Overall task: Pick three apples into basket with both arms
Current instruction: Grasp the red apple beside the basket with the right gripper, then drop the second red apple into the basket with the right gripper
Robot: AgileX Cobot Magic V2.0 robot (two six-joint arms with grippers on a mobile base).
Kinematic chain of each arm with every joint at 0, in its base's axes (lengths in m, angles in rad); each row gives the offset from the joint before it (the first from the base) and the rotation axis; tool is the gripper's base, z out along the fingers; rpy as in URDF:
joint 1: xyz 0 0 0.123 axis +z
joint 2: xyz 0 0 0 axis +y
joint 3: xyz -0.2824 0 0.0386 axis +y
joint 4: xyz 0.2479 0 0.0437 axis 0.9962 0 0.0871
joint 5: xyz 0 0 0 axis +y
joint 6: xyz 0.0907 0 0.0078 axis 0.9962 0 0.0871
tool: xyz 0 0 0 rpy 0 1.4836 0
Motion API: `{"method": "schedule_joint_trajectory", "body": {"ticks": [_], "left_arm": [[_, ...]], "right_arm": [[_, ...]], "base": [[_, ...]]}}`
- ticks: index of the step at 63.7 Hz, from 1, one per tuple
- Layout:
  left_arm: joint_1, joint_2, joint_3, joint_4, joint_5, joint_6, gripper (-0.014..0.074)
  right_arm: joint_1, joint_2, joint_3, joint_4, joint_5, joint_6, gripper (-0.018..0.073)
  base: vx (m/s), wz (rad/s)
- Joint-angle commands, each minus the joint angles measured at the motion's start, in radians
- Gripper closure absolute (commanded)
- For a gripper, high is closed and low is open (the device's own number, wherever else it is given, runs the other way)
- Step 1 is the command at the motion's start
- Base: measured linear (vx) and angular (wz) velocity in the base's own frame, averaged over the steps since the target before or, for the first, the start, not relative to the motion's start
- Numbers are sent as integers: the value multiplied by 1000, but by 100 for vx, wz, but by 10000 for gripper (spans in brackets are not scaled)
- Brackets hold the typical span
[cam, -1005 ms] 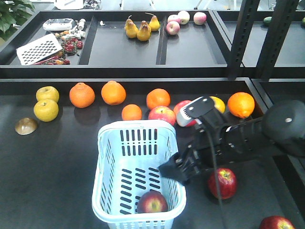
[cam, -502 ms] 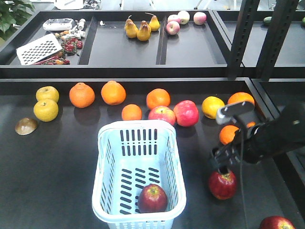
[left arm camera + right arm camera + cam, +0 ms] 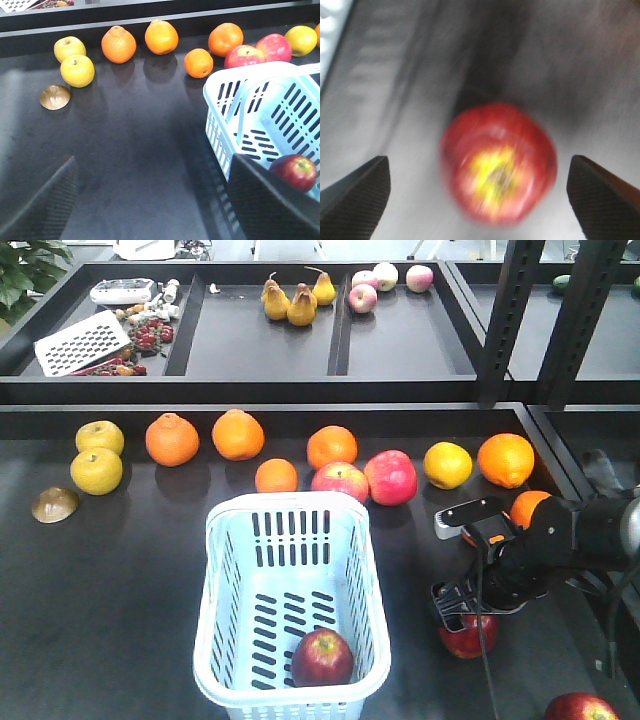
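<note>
Front view: three dark-red apples (image 3: 321, 658), one basket (image 3: 222, 635).

We find the basket (image 3: 290, 600) standing at the middle front of the table (image 3: 110, 610), with one apple (image 3: 321, 657) lying in its near end. To its right a second apple (image 3: 468, 634) lies on the table directly beneath the right gripper (image 3: 455, 606), whose fingers (image 3: 355, 195) stand wide apart to either side of it in the wrist view, and a third apple (image 3: 579, 707) lies further right at the front edge. Behind the basket a row of fruit (image 3: 330, 448) runs left to right along the table's back, and behind that stands a shelf of trays (image 3: 260, 340).
</note>
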Motion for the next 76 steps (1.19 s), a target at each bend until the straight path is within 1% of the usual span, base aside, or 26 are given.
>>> {"method": "schedule_joint_trajectory", "body": {"ticks": [1, 10, 15, 18, 28, 34, 41, 49, 56, 63, 65, 69, 76], "left_arm": [[2, 1, -24, 2, -63, -9, 6], [2, 1, -24, 2, -63, -9, 6], [2, 1, -24, 2, -63, -9, 6], [2, 1, -24, 2, -63, -9, 6], [2, 1, -24, 2, -63, -9, 6], [2, 1, -24, 2, -63, -9, 6], [2, 1, -24, 2, -63, -9, 6], [2, 1, -24, 2, -63, -9, 6], [2, 1, -24, 2, -63, -9, 6], [2, 1, -24, 2, -63, -9, 6], [2, 1, -24, 2, -63, -9, 6], [2, 1, -24, 2, -63, -9, 6], [2, 1, -24, 2, -63, -9, 6]], "right_arm": [[-7, -5, -24, -12, -61, 3, -108], [-7, 58, -24, -16, -80, 3, -93], [-7, 72, -24, -16, -72, 3, -57], [-7, 73, -24, -18, -59, 2, -20], [-7, 36, -24, -50, -25, -2, 171], [-7, -18, -24, -50, -2, -2, 249], [-4, -107, -24, -45, 43, -2, 261], [26, -248, -24, -37, 170, 1, 261], [84, -381, -24, -15, 261, 4, 261], [171, -491, -24, 65, 308, -15, 261], [208, -519, -24, 93, 313, -31, 261], [277, -554, -24, 144, 305, -56, 261], [389, -571, -24, 194, 218, -93, 261]], "base": [[0, 0], [0, 0], [0, 0], [0, 0], [0, 0], [0, 0], [0, 0], [0, 0], [0, 0], [0, 0], [0, 0], [0, 0], [0, 0]]}}
